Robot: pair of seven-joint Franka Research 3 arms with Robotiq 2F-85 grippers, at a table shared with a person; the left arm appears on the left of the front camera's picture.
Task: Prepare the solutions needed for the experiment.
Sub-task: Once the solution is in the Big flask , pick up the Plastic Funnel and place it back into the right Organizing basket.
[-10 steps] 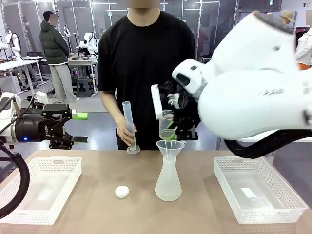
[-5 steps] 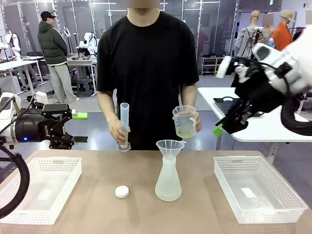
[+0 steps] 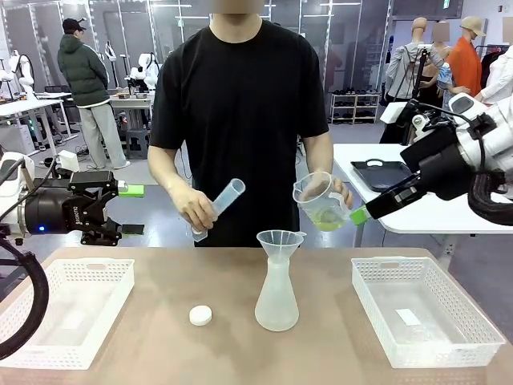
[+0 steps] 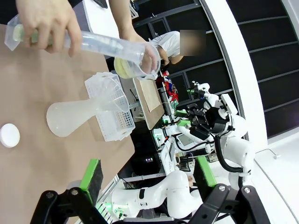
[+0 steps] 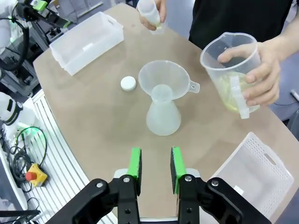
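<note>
beaker (image 3: 315,191) tilted — solutions (image 3: 327,219) pooled inside | cylinder (image 3: 225,196) tilted | funnel (image 3: 280,241) on flask (image 3: 277,301)

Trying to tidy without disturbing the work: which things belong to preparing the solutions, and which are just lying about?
In use: pale yellow-green liquid in the person's clear plastic jug; tilted frosted graduated cylinder; translucent funnel on frosted conical flask.
Lying about: small white round cap; left white perforated plastic basket; right white perforated plastic basket.

Solutions (image 3: 326,218): small pale yellow-green translucent pool, low in tilted beaker (image 3: 313,191) held aloft.
</note>
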